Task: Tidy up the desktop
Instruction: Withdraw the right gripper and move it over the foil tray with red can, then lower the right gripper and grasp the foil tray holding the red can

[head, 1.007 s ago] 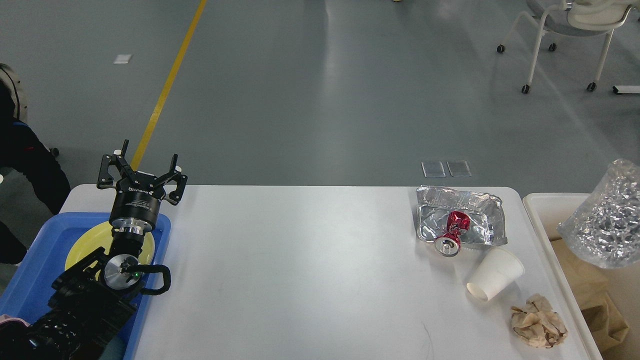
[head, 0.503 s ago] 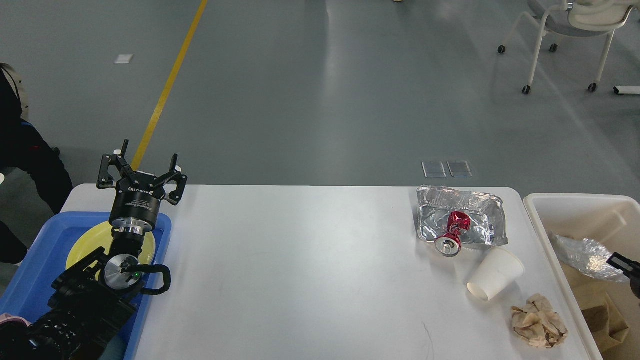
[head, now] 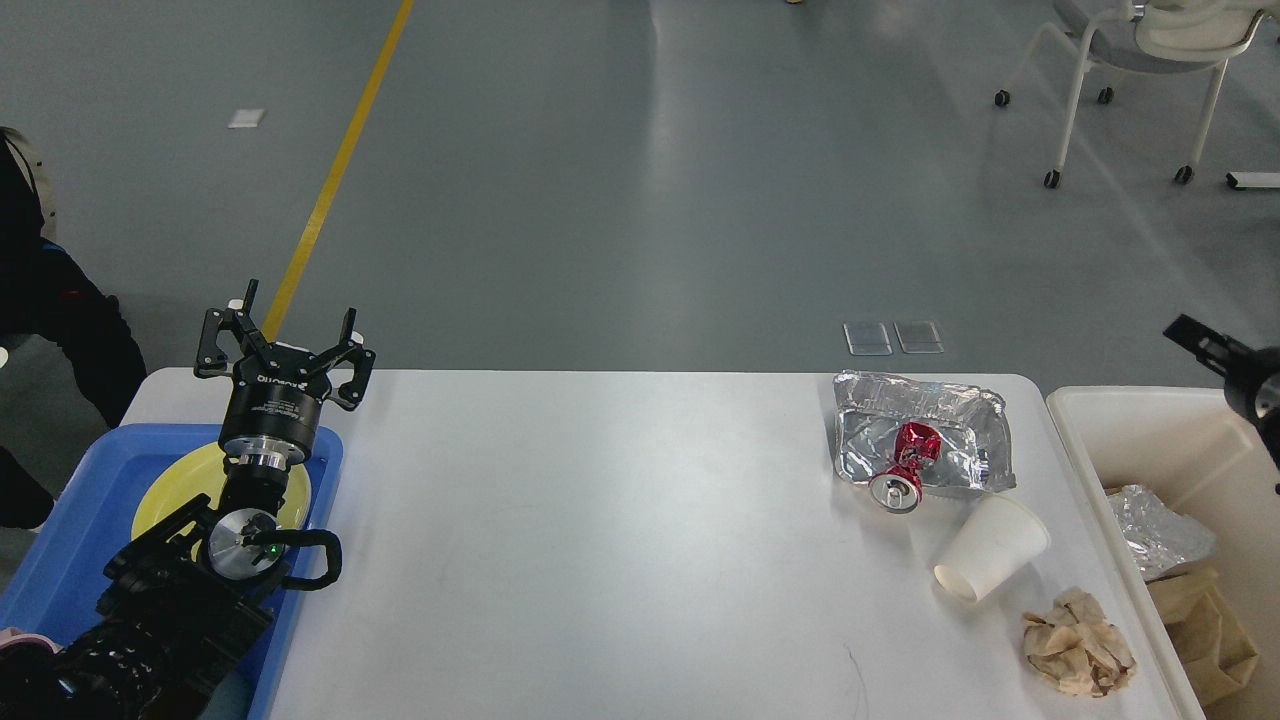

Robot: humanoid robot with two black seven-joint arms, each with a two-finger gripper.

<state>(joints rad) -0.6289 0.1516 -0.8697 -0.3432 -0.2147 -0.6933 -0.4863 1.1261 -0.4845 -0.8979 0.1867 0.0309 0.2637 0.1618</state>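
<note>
The white desktop [head: 600, 540] carries litter on its right side. A crumpled foil tray [head: 950, 420] has a crushed red can [head: 905, 470] lying on its near edge. Below them a white paper cup [head: 992, 548] lies on its side, with a wad of brown paper [head: 1076, 640] nearer still. My left gripper [head: 290, 320] stands open and empty over the far left corner, above the blue tray [head: 60, 540]. Only a dark part of my right gripper [head: 1215, 358] shows at the right edge, above the cream bin [head: 1120, 410].
A yellow plate [head: 175, 488] lies in the blue tray, partly behind my left arm. The cream bin holds crumpled shiny wrap [head: 1150, 530] and a brown paper bag [head: 1205, 620]. A wheeled chair [head: 1130, 60] stands far off on the grey floor.
The shiny wrap, held high at the right a second ago, now lies in the cream bin. My right gripper has moved from the bin to above its far edge. The left arm has stayed put.
</note>
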